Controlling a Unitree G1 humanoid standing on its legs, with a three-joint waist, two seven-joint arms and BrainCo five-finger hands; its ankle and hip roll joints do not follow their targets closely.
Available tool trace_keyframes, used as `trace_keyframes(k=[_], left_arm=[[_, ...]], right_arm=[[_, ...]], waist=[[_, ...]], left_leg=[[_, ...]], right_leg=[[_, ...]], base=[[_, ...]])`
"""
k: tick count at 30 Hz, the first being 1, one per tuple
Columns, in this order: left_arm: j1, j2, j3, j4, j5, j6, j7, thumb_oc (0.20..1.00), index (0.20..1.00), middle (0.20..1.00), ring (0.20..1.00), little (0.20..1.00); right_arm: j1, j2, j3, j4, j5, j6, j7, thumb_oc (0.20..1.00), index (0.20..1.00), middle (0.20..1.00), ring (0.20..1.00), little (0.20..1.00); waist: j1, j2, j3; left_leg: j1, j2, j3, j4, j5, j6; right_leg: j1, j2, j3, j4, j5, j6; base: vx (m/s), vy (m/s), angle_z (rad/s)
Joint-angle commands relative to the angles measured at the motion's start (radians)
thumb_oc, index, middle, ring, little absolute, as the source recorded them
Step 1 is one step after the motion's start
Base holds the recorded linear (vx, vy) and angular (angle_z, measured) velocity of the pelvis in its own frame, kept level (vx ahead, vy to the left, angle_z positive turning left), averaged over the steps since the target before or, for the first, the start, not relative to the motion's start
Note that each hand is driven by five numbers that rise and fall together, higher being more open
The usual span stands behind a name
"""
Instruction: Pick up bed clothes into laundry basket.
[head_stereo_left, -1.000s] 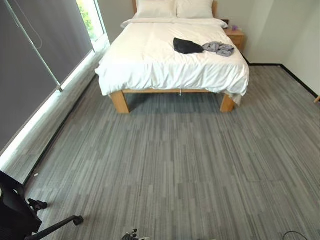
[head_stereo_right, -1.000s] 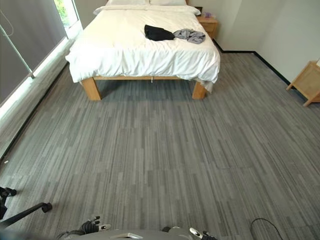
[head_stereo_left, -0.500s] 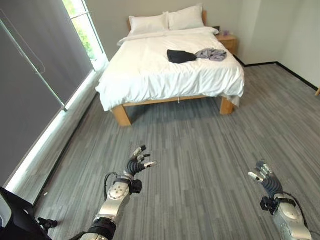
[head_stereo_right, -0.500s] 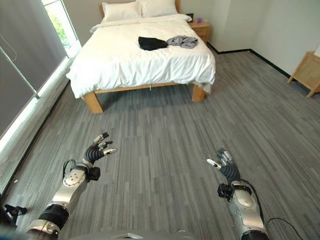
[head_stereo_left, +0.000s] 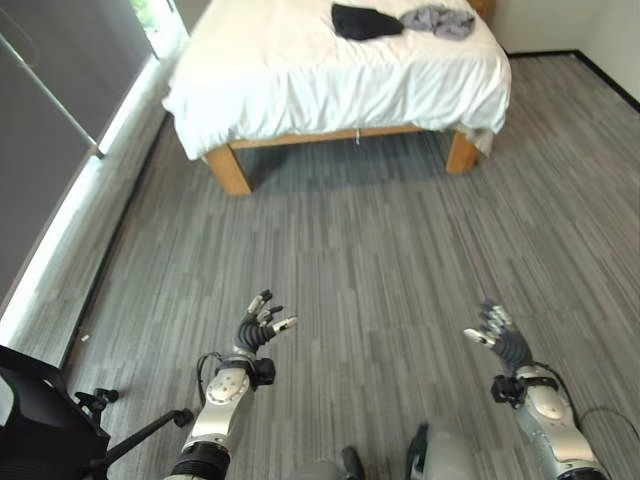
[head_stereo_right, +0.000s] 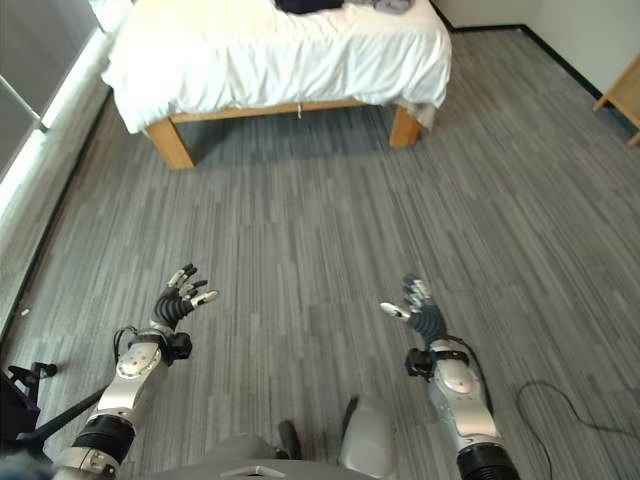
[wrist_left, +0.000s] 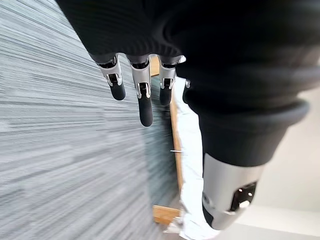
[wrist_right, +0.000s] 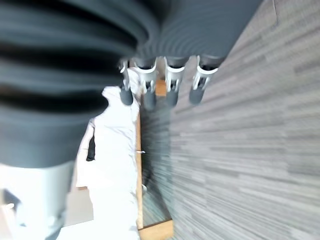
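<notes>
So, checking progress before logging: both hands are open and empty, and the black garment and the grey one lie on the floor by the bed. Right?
Not quite. The left eye view shows the black garment and the grey one on the bed, not the floor. Left hand and right hand are open and empty.

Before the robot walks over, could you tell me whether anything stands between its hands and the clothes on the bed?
Nothing visible does. Bare grey floor lies between the open left hand, the open right hand and the bed, where the black garment and grey garment lie.
</notes>
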Motion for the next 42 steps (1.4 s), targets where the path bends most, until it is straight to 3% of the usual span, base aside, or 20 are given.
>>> trace_keyframes(k=[1, 4, 5, 7, 9, 12, 14, 16, 20, 23, 24, 25, 27, 28, 29, 32, 33, 38, 39, 42], left_arm=[[-0.088, 0.016, -0.027, -0.024, -0.017, -0.065, 0.022, 1.0, 1.0, 1.0, 1.0, 1.0], [-0.122, 0.02, -0.045, -0.036, -0.019, -0.068, 0.019, 1.0, 1.0, 1.0, 1.0, 1.0], [-0.128, 0.012, -0.043, -0.057, -0.028, -0.069, 0.024, 1.0, 1.0, 1.0, 1.0, 1.0], [-0.119, -0.008, -0.05, -0.051, -0.055, -0.066, 0.019, 1.0, 1.0, 1.0, 1.0, 1.0], [-0.117, -0.008, -0.052, -0.069, -0.085, -0.052, 0.012, 1.0, 1.0, 1.0, 1.0, 1.0], [-0.124, -0.008, -0.059, -0.082, -0.07, -0.052, 0.016, 1.0, 1.0, 1.0, 1.0, 1.0], [-0.128, -0.019, -0.064, -0.069, -0.074, -0.052, 0.019, 1.0, 1.0, 1.0, 1.0, 1.0], [-0.116, -0.032, -0.066, -0.058, -0.098, -0.052, 0.004, 1.0, 1.0, 1.0, 1.0, 1.0], [-0.094, -0.048, -0.058, -0.032, -0.083, -0.057, 0.0, 1.0, 1.0, 1.0, 1.0, 1.0], [-0.062, -0.042, -0.029, -0.047, -0.083, -0.051, -0.007, 1.0, 1.0, 1.0, 1.0, 1.0], [-0.05, -0.037, -0.02, -0.058, -0.082, -0.052, -0.007, 1.0, 1.0, 1.0, 1.0, 1.0], [-0.058, -0.015, -0.022, -0.062, -0.062, -0.045, 0.004, 1.0, 1.0, 1.0, 1.0, 1.0], [-0.058, -0.013, -0.022, -0.062, -0.062, -0.045, 0.004, 1.0, 1.0, 1.0, 1.0, 1.0], [-0.055, 0.002, -0.021, -0.11, -0.059, -0.038, 0.008, 1.0, 1.0, 1.0, 1.0, 1.0], [-0.052, 0.005, -0.016, -0.12, -0.096, -0.042, 0.006, 1.0, 1.0, 1.0, 1.0, 1.0], [-0.056, 0.017, -0.009, -0.112, -0.085, -0.047, 0.01, 1.0, 1.0, 1.0, 1.0, 1.0], [-0.065, 0.025, -0.012, -0.109, -0.06, -0.047, 0.02, 1.0, 1.0, 1.0, 1.0, 1.0], [-0.037, 0.014, -0.02, -0.127, -0.082, -0.052, -0.005, 1.0, 1.0, 1.0, 1.0, 1.0], [-0.021, 0.012, -0.03, -0.136, -0.061, -0.056, -0.022, 1.0, 1.0, 1.0, 1.0, 1.0], [-0.016, -0.001, -0.03, -0.124, -0.041, -0.057, -0.029, 1.0, 1.0, 1.0, 1.0, 1.0]], right_arm=[[-0.028, -0.013, -0.055, -0.02, 0.019, -0.063, -0.031, 1.0, 1.0, 1.0, 1.0, 1.0], [-0.039, -0.018, -0.07, -0.034, 0.025, -0.064, -0.049, 1.0, 1.0, 1.0, 1.0, 1.0], [-0.051, -0.028, -0.064, -0.041, 0.015, -0.062, -0.047, 1.0, 1.0, 1.0, 1.0, 1.0], [-0.068, -0.044, -0.049, -0.02, 0.025, -0.063, -0.059, 1.0, 1.0, 1.0, 1.0, 1.0], [-0.079, -0.059, -0.048, -0.02, 0.099, -0.07, -0.054, 1.0, 1.0, 1.0, 1.0, 1.0], [-0.068, -0.072, -0.072, -0.004, 0.117, -0.077, -0.053, 1.0, 1.0, 1.0, 1.0, 1.0], [-0.075, -0.09, -0.071, 0.003, 0.101, -0.07, -0.062, 1.0, 1.0, 1.0, 1.0, 1.0], [-0.071, -0.092, -0.081, -0.005, 0.119, -0.074, -0.05, 1.0, 1.0, 1.0, 1.0, 1.0], [-0.084, -0.097, -0.065, -0.014, 0.083, -0.089, -0.038, 1.0, 1.0, 1.0, 1.0, 1.0], [-0.123, -0.09, -0.048, -0.013, 0.077, -0.078, -0.026, 1.0, 1.0, 1.0, 1.0, 1.0], [-0.13, -0.079, -0.04, -0.013, 0.075, -0.076, -0.02, 1.0, 1.0, 1.0, 1.0, 1.0], [-0.148, -0.047, -0.024, 0.035, 0.067, -0.066, -0.026, 1.0, 1.0, 1.0, 1.0, 1.0], [-0.15, -0.045, -0.023, 0.037, 0.067, -0.067, -0.026, 1.0, 1.0, 1.0, 1.0, 1.0], [-0.15, -0.011, -0.02, 0.037, 0.114, -0.058, -0.025, 1.0, 1.0, 1.0, 1.0, 1.0], [-0.145, -0.016, -0.004, 0.023, 0.106, -0.05, -0.006, 1.0, 1.0, 1.0, 1.0, 1.0], [-0.15, -0.035, 0.006, -0.013, 0.042, -0.041, -0.012, 1.0, 1.0, 1.0, 1.0, 1.0], [-0.151, -0.028, 0.009, -0.029, 0.065, -0.042, -0.001, 1.0, 1.0, 1.0, 1.0, 1.0], [-0.121, -0.04, -0.02, -0.072, 0.072, -0.044, 0.013, 1.0, 1.0, 1.0, 1.0, 1.0], [-0.083, -0.038, -0.046, -0.101, 0.07, -0.045, 0.016, 1.0, 1.0, 1.0, 1.0, 1.0], [-0.062, -0.039, -0.064, -0.119, 0.064, -0.048, 0.025, 1.0, 1.0, 1.0, 1.0, 1.0]], waist=[[-0.054, -0.018, -0.024], [-0.077, -0.018, -0.025], [-0.078, -0.016, -0.032], [-0.088, -0.006, -0.04], [-0.064, -0.018, -0.023], [-0.034, -0.025, -0.004], [-0.009, -0.027, 0.006], [0.018, -0.025, 0.003], [0.086, 0.004, -0.014], [0.103, -0.01, -0.048], [0.103, -0.021, -0.067], [0.145, -0.063, -0.107], [0.146, -0.068, -0.109], [0.148, -0.078, -0.106], [0.122, -0.067, -0.089], [0.091, -0.048, -0.069], [0.077, -0.013, -0.064], [0.036, 0.006, -0.052], [0.005, -0.004, -0.052], [-0.011, -0.027, -0.056]], left_leg=[[0.099, 0.093, -0.089, 0.016, -0.014, -0.088], [0.153, 0.122, -0.095, 0.038, -0.031, -0.131], [0.144, 0.15, -0.108, 0.16, -0.007, -0.159], [0.053, 0.209, -0.145, 0.406, 0.17, -0.187], [-0.091, 0.299, -0.148, 0.758, 0.325, -0.192], [-0.213, 0.325, -0.158, 0.831, 0.305, -0.177], [-0.316, 0.342, -0.157, 0.793, 0.292, -0.176], [-0.361, 0.362, -0.126, 0.638, 0.318, -0.188], [-0.381, 0.283, -0.127, -0.003, 0.467, -0.214], [-0.333, 0.3, 0.025, -0.103, 0.494, -0.198], [-0.309, 0.29, 0.049, -0.103, 0.471, -0.194], [-0.309, 0.219, 0.043, -0.017, 0.373, -0.126], [-0.311, 0.214, 0.046, -0.014, 0.367, -0.122], [-0.285, 0.156, 0.064, 0.028, 0.289, -0.06], [-0.241, 0.11, 0.041, 0.036, 0.239, -0.019], [-0.199, 0.092, 0.008, 0.043, 0.196, 0.003], [-0.149, 0.101, -0.015, 0.029, 0.185, 0.0], [-0.076, 0.084, -0.099, 0.029, 0.137, -0.032], [-0.034, 0.072, -0.139, 0.016, 0.098, -0.06], [0.003, 0.07, -0.173, 0.031, 0.059, -0.081]], right_leg=[[0.147, -0.022, -0.022, -0.571, 0.29, 0.081], [0.127, -0.049, -0.06, -0.658, 0.365, 0.116], [0.163, -0.036, -0.097, -0.627, 0.371, 0.098], [0.188, 0.038, -0.062, -0.592, 0.327, 0.031], [0.291, 0.142, -0.08, -0.585, 0.218, -0.082], [0.372, 0.193, -0.071, -0.605, 0.159, -0.113], [0.432, 0.208, -0.074, -0.61, 0.132, -0.117], [0.484, 0.219, -0.066, -0.624, 0.111, -0.111], [0.588, 0.27, -0.043, -0.653, 0.049, -0.076], [0.667, 0.291, -0.032, -0.636, -0.01, -0.07], [0.683, 0.274, -0.033, -0.602, -0.05, -0.057], [0.665, 0.178, -0.026, -0.389, 0.016, 0.002], [0.659, 0.17, -0.024, -0.381, 0.011, 0.006], [0.601, 0.089, -0.013, -0.137, 0.224, 0.07], [0.474, 0.073, 0.037, 0.06, 0.307, 0.073], [0.368, 0.066, 0.064, 0.138, 0.254, 0.058], [0.294, 0.013, 0.037, 0.021, 0.201, 0.01], [0.261, -0.023, 0.039, -0.25, 0.18, 0.003], [0.262, -0.012, 0.1, -0.506, 0.218, 0.04], [0.23, -0.01, 0.147, -0.587, 0.293, 0.087]], base=[[0.56, -0.328, 0.17], [0.51, -0.292, 0.46], [0.75, -0.515, 0.54], [0.51, -0.468, 0.26], [0.51, -0.562, 0.34], [0.42, -0.379, -0.53], [0.41, -0.242, -0.28], [0.46, -0.129, -0.14], [0.67, 0.018, -0.75], [0.81, -0.046, -1.05], [1.06, 0.094, -0.83], [0.87, 0.117, -0.29], [0.48, 0.128, 0.09], [0.65, 0.238, -0.09], [0.77, 0.251, 0.01], [0.36, 0.025, 1.01], [0.4, -0.06, 1.29], [0.42, -0.161, 0.82], [0.53, -0.278, 1.28], [0.52, -0.309, 1.27]])
